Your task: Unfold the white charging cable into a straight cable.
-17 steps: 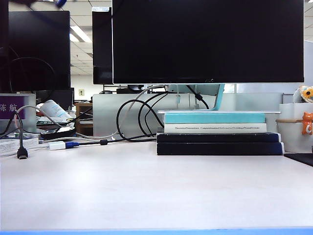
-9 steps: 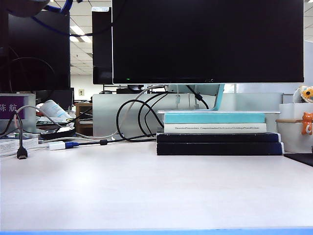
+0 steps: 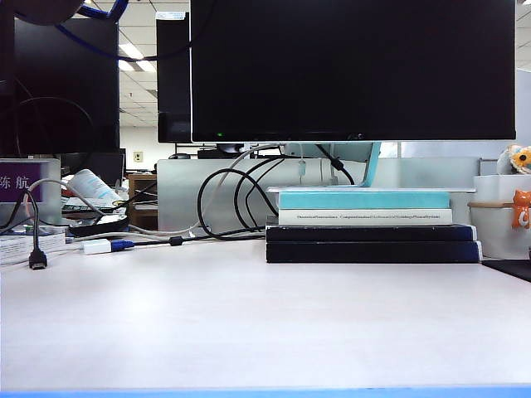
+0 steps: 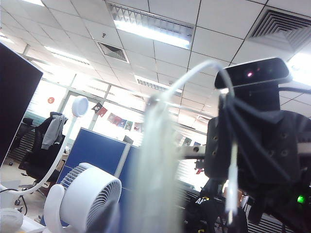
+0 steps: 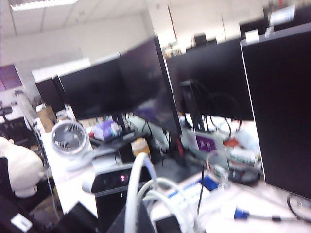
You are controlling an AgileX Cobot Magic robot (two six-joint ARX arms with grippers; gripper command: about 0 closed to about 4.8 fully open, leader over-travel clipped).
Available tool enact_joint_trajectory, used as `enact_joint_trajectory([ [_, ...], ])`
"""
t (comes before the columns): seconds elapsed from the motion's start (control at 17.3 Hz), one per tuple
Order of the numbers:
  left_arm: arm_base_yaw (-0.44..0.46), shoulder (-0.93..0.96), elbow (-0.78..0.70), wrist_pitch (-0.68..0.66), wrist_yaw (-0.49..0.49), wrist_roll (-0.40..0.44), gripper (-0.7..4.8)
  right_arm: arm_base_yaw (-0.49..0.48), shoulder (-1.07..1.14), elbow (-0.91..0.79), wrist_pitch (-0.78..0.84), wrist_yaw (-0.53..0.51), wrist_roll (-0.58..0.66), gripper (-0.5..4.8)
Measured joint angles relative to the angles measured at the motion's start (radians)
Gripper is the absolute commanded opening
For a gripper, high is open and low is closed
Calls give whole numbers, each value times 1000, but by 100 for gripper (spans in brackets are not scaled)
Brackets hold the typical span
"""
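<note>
exterior: bare table (image 3: 249,323), stacked books (image 3: 369,224), monitor (image 3: 353,70), purple sign "陈航" (image 3: 21,181); neither gripper visible | left wrist: white charging cable (image 4: 160,160) blurred, looping close to lens, held aloft before ceiling; left gripper's jaws unreadable | right wrist: cable loops (image 5: 146,194) rising near right gripper (image 5: 146,221), which is closed

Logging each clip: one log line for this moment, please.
cable looped, off table | left gripper raised, grip unclear | right gripper raised, shut
</note>
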Motion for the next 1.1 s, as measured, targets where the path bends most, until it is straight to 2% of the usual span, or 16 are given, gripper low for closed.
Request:
enact_joint_trajectory([
  [0.06, 0, 0, 0, 0, 0, 1, -6, 0, 0, 0, -18, 0, -12, -5],
  [0.35, 0, 0, 0, 0, 123, 3, -6, 0, 0, 0, -246, 0, -110, -5],
  [0.52, 1, 0, 0, -6, 156, 5, -6, 0, -1, 1, -360, 0, -179, -5],
  [0.58, 1, 0, 0, -36, 175, 19, -6, 0, -3, 1, -444, 0, -227, -5],
  [0.69, 5, 0, 0, -72, 204, 40, -6, -1, -8, 0, -497, 1, -264, -4],
  [0.75, 18, 0, 0, -82, 237, 52, -6, -1, -13, 1, -498, 2, -277, 46],
  [0.87, 77, 0, 0, -129, 317, 72, -6, -3, -35, 1, -487, 16, -295, 334],
  [1.04, 246, 0, 0, -202, 420, 89, -6, -3, -98, 2, -496, 132, -314, 336],
  [1.1, 294, 0, 0, -236, 452, 114, -6, -3, -117, 2, -499, 176, -329, 318],
])
